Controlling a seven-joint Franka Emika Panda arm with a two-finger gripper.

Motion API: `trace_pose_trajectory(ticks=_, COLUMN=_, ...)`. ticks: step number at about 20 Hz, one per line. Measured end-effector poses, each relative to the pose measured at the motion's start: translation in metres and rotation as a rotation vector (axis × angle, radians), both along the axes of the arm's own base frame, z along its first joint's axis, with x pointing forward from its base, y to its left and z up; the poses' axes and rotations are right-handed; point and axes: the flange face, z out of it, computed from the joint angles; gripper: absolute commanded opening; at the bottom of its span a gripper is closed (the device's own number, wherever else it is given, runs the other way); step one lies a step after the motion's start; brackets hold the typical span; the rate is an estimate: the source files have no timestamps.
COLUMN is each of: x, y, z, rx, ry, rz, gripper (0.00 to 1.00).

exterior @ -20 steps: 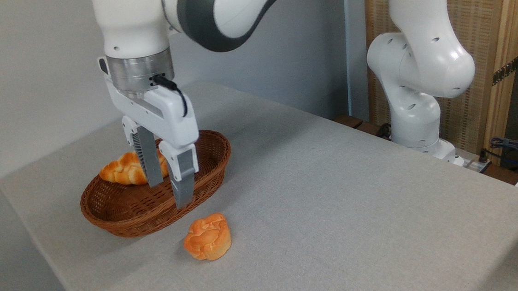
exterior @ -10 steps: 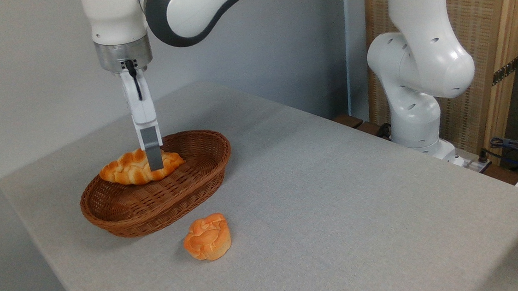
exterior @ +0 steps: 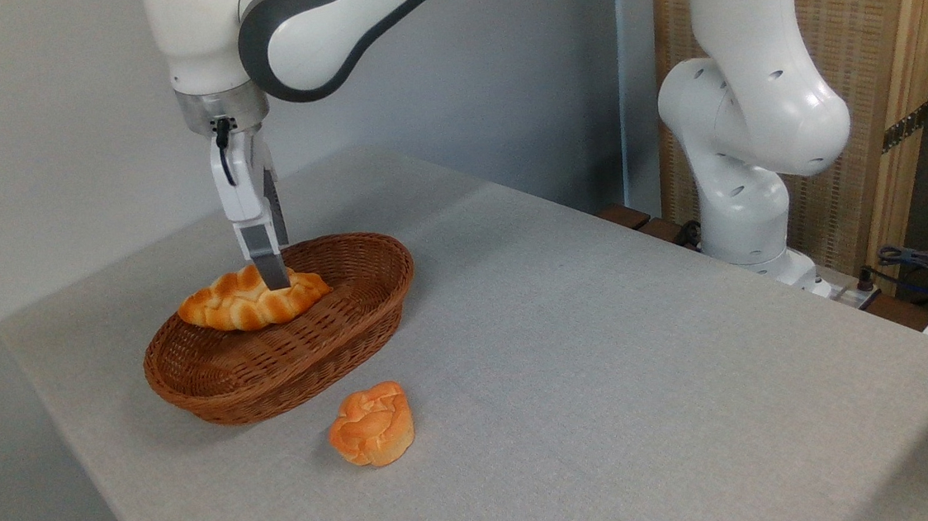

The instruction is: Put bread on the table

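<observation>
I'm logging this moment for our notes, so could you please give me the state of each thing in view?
Braided loaf: lying in the basket, not lifted.
Basket: upright on the table, holding only the loaf.
Round bun: resting on the table, in front of the basket.
Gripper: at the loaf's top, seen edge-on; jaws fully open.

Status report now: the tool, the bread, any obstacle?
Tool down at the loaf, grip open. Loaf in basket, not yet on table. Small bun nearby; no obstacle.
</observation>
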Motion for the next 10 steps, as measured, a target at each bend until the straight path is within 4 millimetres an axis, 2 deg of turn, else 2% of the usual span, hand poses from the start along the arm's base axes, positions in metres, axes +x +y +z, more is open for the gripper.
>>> trace_pose_trajectory(ticks=7, x=0.002, y=-0.019, z=-0.027, rx=0.008, ry=0.004, rz=-0.037, gripper=1.00)
trace_pose_trajectory(ticks=10, x=0.004, y=-0.023, z=-0.031, rx=-0.001, ry=-0.009, rz=-0.039, gripper=1.00)
